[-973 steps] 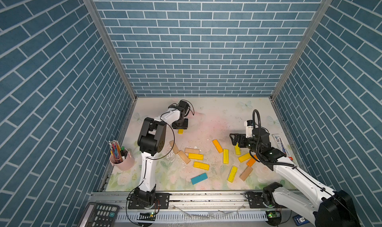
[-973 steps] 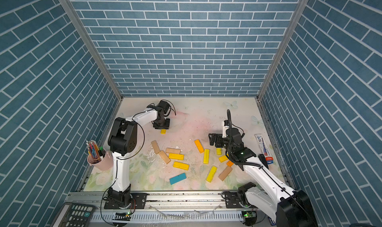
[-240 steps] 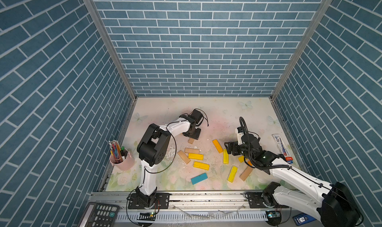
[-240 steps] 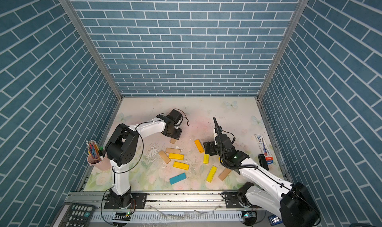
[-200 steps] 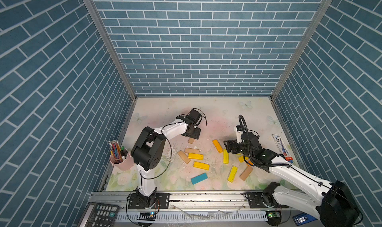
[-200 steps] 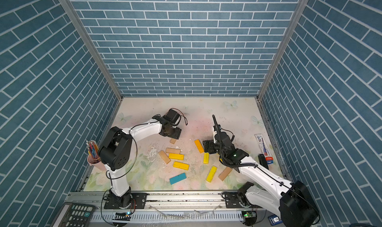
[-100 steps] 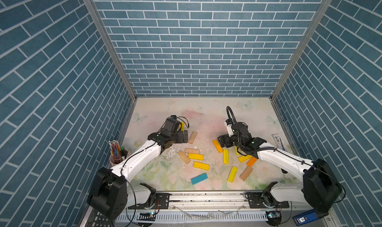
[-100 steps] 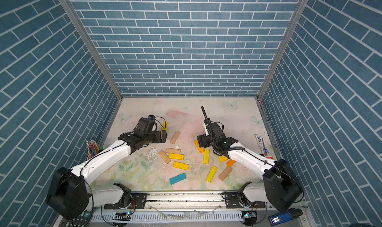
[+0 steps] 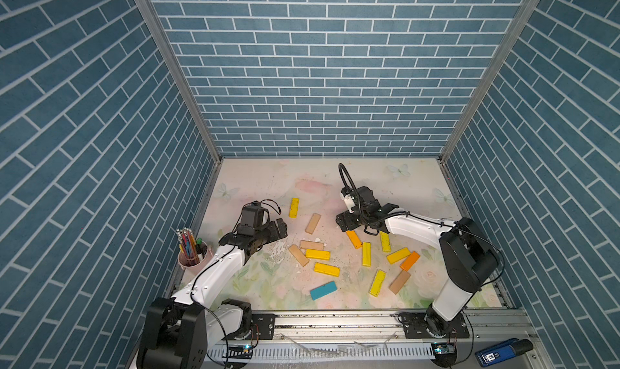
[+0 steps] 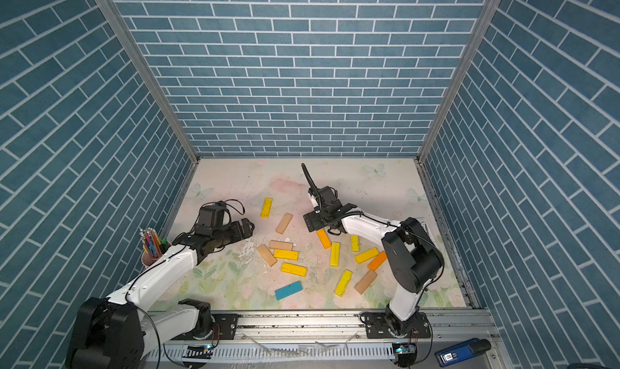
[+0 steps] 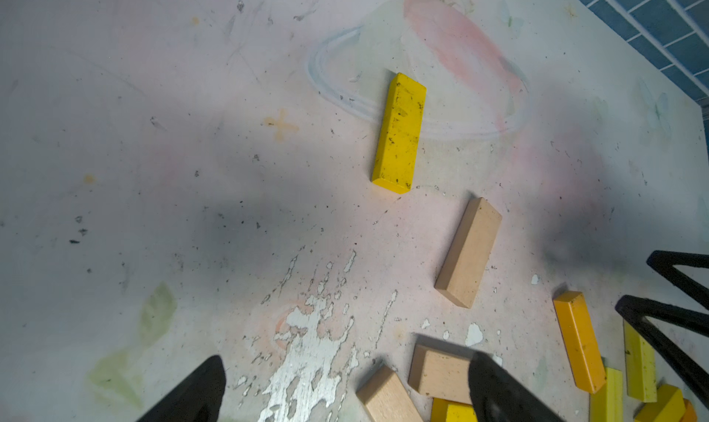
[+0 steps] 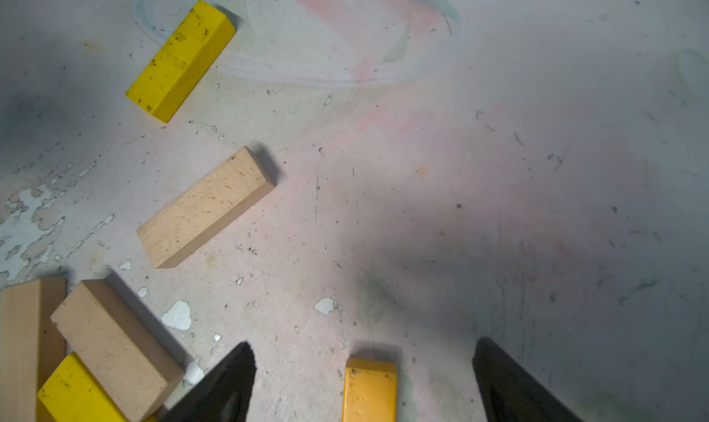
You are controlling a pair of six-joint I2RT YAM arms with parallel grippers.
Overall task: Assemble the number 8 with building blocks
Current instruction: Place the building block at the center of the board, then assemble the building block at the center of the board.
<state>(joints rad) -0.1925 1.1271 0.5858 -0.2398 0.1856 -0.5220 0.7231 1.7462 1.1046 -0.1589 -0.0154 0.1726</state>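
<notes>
Right pincer (image 9: 345,221) sits low over the middle of the tabletop (image 9: 402,189), jaws apart, nothing held. In the right wrist view the end of an orange block (image 12: 370,391) lies between its fingers (image 12: 226,385); I cannot tell whether they touch it. In a top view that block runs from the pincer slantwise toward the near edge, with its long axis roughly in line with the pincer's reach. The jaws would therefore close across its short width (but the next grab is probably the lone tan block, and the right arm is clearly the nearer one). Left pincer (image 9: 276,229) is also spread wide and empty, near the left edge, with two tan blocks (image 11: 441,370) just beside one finger (image 11: 199,389) in its wrist view. A yellow block (image 9: 294,208) and a tan block (image 9: 312,223) lie apart from the heap, toward the far edge and between the two pincers. The yellow one's long axis runs far-to-near and the tan one is tilted. The other blocks are scattered flat from the middle to the near right, and a teal block (image 9: 323,290) is closest to the near edge. No 8 is readable yet, so this looks like an early stage. The cup (image 9: 194,265) at the left edge holds pens and no blocks.
</notes>
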